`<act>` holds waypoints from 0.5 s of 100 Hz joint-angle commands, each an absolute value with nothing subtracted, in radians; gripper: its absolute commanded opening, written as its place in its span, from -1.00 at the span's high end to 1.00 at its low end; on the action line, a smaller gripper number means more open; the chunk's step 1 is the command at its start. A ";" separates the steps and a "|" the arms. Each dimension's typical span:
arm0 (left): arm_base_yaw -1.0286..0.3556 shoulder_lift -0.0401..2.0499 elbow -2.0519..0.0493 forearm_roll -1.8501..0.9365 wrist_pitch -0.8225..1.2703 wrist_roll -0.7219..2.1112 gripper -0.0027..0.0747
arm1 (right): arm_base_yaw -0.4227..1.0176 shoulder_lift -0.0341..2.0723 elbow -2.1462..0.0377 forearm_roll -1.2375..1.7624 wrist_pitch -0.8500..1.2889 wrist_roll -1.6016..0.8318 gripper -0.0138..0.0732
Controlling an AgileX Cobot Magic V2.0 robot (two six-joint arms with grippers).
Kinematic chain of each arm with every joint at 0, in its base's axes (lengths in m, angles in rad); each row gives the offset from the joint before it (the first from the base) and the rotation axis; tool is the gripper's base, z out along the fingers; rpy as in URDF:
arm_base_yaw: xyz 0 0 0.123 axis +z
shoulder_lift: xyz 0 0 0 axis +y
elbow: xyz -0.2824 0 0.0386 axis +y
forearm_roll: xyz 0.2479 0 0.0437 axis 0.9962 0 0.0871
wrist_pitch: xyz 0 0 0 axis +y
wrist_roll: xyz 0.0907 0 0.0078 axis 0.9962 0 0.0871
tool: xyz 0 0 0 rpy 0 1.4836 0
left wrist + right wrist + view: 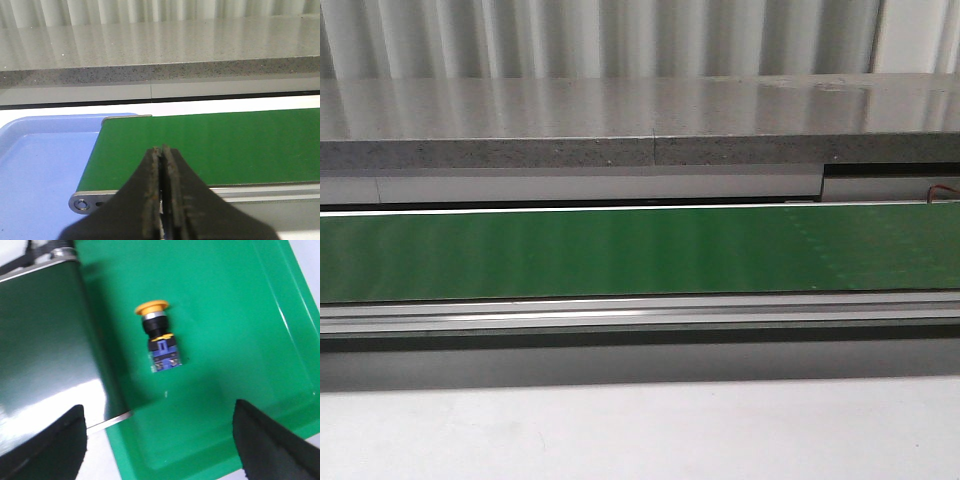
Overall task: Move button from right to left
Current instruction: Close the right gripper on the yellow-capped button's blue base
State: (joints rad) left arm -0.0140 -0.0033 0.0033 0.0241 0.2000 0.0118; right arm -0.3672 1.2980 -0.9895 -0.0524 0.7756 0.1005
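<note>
The button (pixel 158 338) lies on its side in a green tray (pixel 240 315) in the right wrist view; it has a yellow mushroom head, a black collar and a blue and clear block. My right gripper (pixel 159 432) hangs above the tray with its jaws wide apart and empty, the button a short way ahead of the fingers (pixel 270 440). My left gripper (pixel 162 150) is shut and empty over the near edge of the green belt (pixel 220 145). Neither gripper nor the button shows in the front view.
A green conveyor belt (pixel 640 250) runs across the front view behind a metal rail (pixel 640 318). A light blue tray (pixel 40 175) sits at the belt's left end. A grey stone counter (pixel 640 120) stands behind. The belt's right end (pixel 45 355) borders the green tray.
</note>
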 commanded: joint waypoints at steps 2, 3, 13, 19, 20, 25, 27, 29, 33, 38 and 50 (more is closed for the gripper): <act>-0.021 -0.036 0.043 0.023 0.122 0.000 0.98 | -0.428 1.344 -1.036 -0.062 0.722 0.106 -0.68; -0.021 -0.036 0.043 0.023 0.122 0.000 0.98 | -0.431 1.350 -1.038 -0.061 0.721 0.106 -0.68; -0.021 -0.036 0.043 0.023 0.122 0.000 0.98 | -0.456 1.431 -1.064 -0.040 0.720 0.106 -0.68; -0.021 -0.036 0.043 0.023 0.122 0.000 0.98 | -0.457 1.477 -1.079 -0.038 0.715 0.106 -0.68; -0.021 -0.036 0.043 0.023 0.122 0.000 0.98 | -0.457 1.481 -1.083 -0.037 0.715 0.106 -0.68; -0.021 -0.036 0.043 0.023 0.122 0.000 0.98 | -0.457 1.513 -1.096 -0.034 0.713 0.106 -0.68; -0.021 -0.036 0.043 0.023 0.122 0.000 0.98 | -0.457 1.526 -1.103 -0.034 0.713 0.106 -0.68; -0.021 -0.036 0.043 0.023 0.122 0.000 0.98 | -0.457 1.539 -1.110 -0.034 0.714 0.106 -0.68; -0.021 -0.036 0.043 0.023 0.122 0.000 0.98 | -0.457 1.564 -1.123 -0.034 0.721 0.106 -0.68; -0.021 -0.036 0.043 0.023 0.122 0.000 0.98 | -0.457 1.594 -1.137 -0.033 0.733 0.106 -0.68; -0.021 -0.036 0.043 0.023 0.122 0.000 0.98 | -0.457 1.671 -1.191 -0.033 0.777 0.099 -0.68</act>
